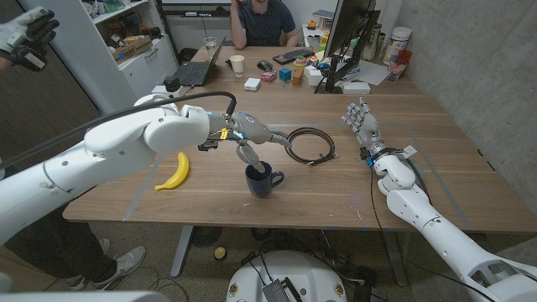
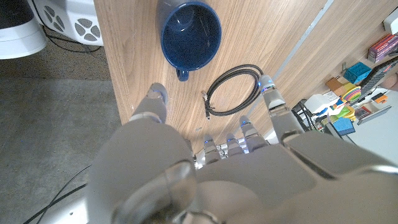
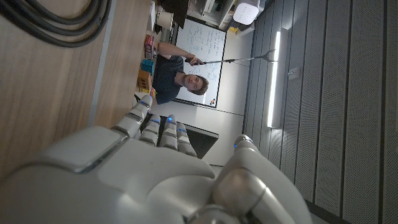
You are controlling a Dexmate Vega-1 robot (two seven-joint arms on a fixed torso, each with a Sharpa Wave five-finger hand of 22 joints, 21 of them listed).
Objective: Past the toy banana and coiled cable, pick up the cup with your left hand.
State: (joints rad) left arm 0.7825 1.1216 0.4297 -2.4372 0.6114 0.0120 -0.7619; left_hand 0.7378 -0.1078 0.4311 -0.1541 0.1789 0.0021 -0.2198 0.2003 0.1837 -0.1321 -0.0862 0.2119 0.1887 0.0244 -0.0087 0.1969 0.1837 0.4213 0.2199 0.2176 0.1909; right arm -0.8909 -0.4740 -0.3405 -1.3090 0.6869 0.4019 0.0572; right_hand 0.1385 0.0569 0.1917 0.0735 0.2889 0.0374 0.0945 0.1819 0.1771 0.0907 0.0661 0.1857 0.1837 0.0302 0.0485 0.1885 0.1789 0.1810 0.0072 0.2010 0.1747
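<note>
While the left hand (image 1: 246, 151) hovers just above the blue cup (image 1: 263, 181), fingers spread and holding nothing, the grasp is yet to come. From the cup, the toy banana (image 1: 174, 172) lies at nine o'clock, the coiled cable (image 1: 311, 144) at one o'clock. Reaching looks unfinished; closing and lifting remain. Over by the table's right edge, the right hand (image 1: 362, 123) is empty, fingers extended. No writing is legible.

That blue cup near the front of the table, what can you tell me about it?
The cup is a dark blue mug, glossy like glazed ceramic, with one loop handle. It stands upright on the wooden table near the front edge, mouth open and seemingly empty. A coiled black cable lies just beyond it, apart. The left hand hangs right above its rim with thumb pointing down and fingers reaching out to the right; whether they touch it is unclear.
</note>
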